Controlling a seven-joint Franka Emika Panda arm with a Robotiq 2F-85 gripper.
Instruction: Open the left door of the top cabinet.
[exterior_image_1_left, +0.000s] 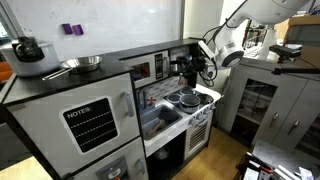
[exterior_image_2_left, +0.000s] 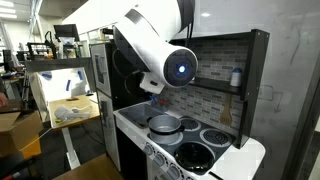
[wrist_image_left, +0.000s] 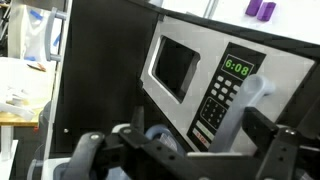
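Observation:
The top cabinet is the long black-framed upper unit of the toy kitchen; it also shows in an exterior view. Its left door has a dark window, a pale frame and a black button strip. In the wrist view the left door fills the middle, seen at an angle, with a green clock, a keypad and a pale upright handle at its right edge. My gripper hovers in front of the cabinet, to the right of that door. In the wrist view my gripper is open and empty, its right finger just below the handle.
A grey fridge block with a NOTES door stands left of the cabinet, with a steel pot and a pan on top. Below the cabinet are a sink and a stove with pots. A grey cabinet stands beside the kitchen.

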